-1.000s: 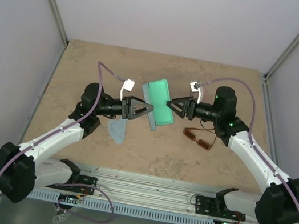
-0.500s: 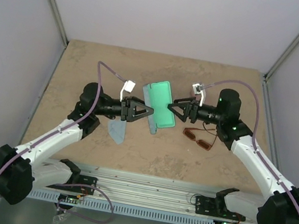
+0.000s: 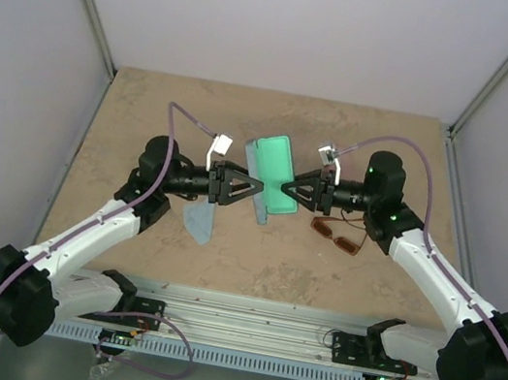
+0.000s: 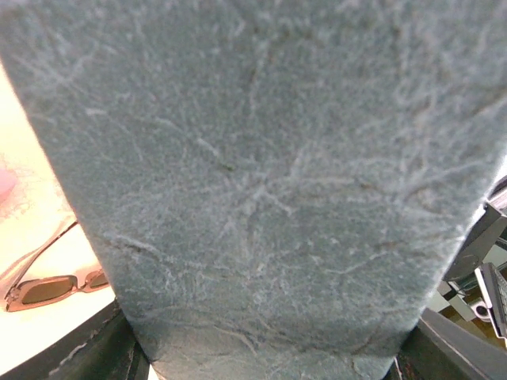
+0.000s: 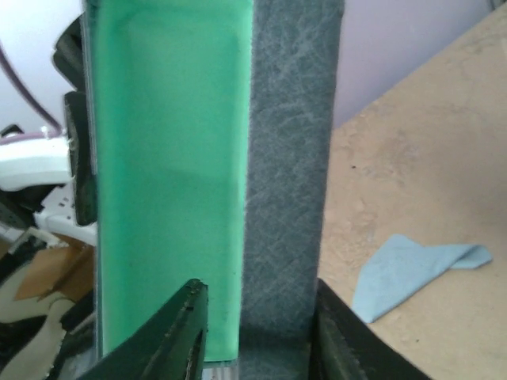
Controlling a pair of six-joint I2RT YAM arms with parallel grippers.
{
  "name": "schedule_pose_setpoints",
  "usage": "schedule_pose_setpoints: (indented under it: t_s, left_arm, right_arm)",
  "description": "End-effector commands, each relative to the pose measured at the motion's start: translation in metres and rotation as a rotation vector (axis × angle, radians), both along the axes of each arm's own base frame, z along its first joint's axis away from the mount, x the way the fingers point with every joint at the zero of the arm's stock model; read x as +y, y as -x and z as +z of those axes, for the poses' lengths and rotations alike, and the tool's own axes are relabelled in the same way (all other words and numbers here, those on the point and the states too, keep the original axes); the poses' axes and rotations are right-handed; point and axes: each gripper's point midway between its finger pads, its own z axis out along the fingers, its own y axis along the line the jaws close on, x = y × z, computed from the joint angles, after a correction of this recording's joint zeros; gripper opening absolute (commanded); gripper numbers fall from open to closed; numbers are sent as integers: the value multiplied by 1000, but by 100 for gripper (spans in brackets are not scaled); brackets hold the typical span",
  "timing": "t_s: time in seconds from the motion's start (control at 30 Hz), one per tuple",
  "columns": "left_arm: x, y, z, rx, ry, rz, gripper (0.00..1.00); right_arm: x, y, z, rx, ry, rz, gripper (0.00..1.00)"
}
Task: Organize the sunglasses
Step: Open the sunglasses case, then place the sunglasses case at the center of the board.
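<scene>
Between both jaws: green-lined case.
Held by left jaws; right jaws, parted, have advanced astride its grey lid.

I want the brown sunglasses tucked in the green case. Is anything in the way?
Nothing on the table lies between the amber sunglasses and the open case, but the right pincer, straddling the case's edge, hangs above that gap.

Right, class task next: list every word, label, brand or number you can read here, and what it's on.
None can be read: the open case, the amber sunglasses and the blue cloth show no lettering in any view.
</scene>
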Motion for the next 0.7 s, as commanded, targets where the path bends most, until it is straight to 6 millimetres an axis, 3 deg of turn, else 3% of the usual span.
schedule_pose_setpoints:
  t_s: [0.0,0.13,0.2,0.3,0.33,0.43,0.5,0.67]
  left_arm:
    - [1,-17,1,-31,-46,89,49]
    - [2,-24,-7,-7,-64,120,53]
    - [4,-30,-12,14,-77,147,60]
    - [14,-45,-24,56,-121,245,82]
    - [20,-52,-29,69,-144,297,95]
    - [51,-77,-50,117,-247,526,99]
    - [85,-92,-64,141,-347,737,99]
    - [143,-100,-66,153,-463,1050,99]
  right_arm:
    - [0,1,0,-52,4,-15,28]
    - [-1,-15,-12,-38,57,-94,10]
    - [-2,-25,-20,-25,89,-136,6]
    - [-6,-43,-42,14,174,-228,1]
    - [-9,-50,-50,25,211,-260,1]
    - [-18,-70,-84,46,352,-350,2]
    - [-26,-84,-107,43,478,-420,4]
    - [-30,-105,-145,-34,776,-533,7]
